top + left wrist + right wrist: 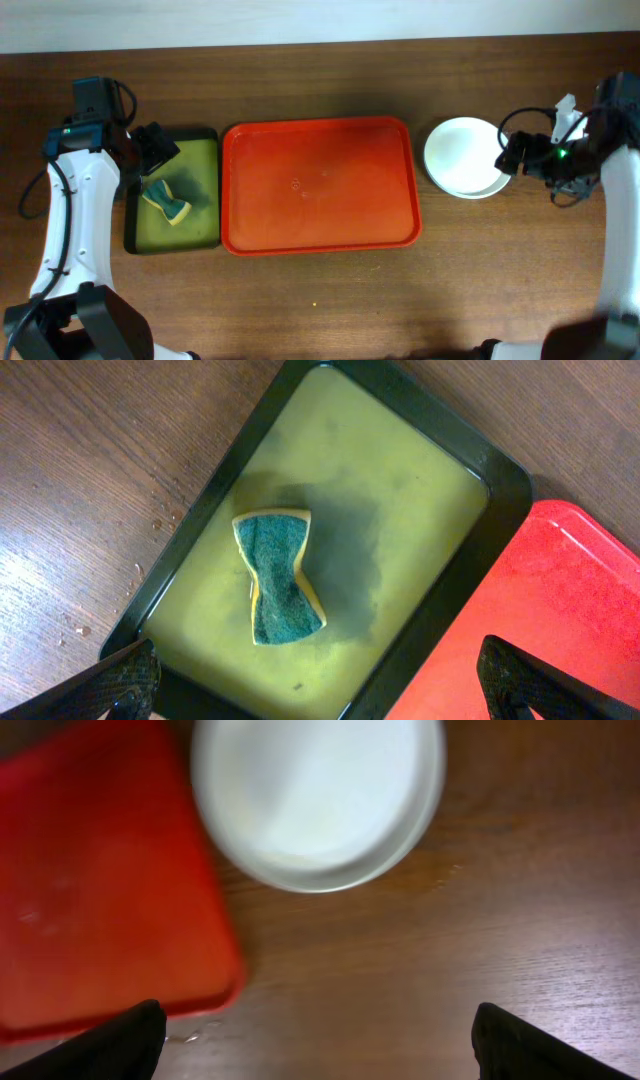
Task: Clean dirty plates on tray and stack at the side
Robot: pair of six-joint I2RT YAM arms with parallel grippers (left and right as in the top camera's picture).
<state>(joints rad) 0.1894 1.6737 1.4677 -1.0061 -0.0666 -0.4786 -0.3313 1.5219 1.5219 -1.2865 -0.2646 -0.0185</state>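
The red-orange tray (pixel 320 190) lies in the middle of the table with nothing on it; it also shows in the left wrist view (pixel 570 610) and the right wrist view (pixel 100 890). A stack of plates (pixel 465 157) with a cream white one on top sits on the table right of the tray, also in the right wrist view (pixel 320 795). The plates beneath are mostly hidden. My right gripper (pixel 512 157) is open and empty at the stack's right edge, above bare wood in its wrist view (pixel 320 1050). My left gripper (pixel 155 148) is open and empty over the olive-green tray (pixel 320 695).
The black-rimmed olive-green tray (pixel 200 215) sits left of the red tray and holds a yellow and green sponge (pixel 167 200), seen also in the left wrist view (pixel 280 575). Small water drops lie on the wood near the red tray's corner (pixel 185 1038).
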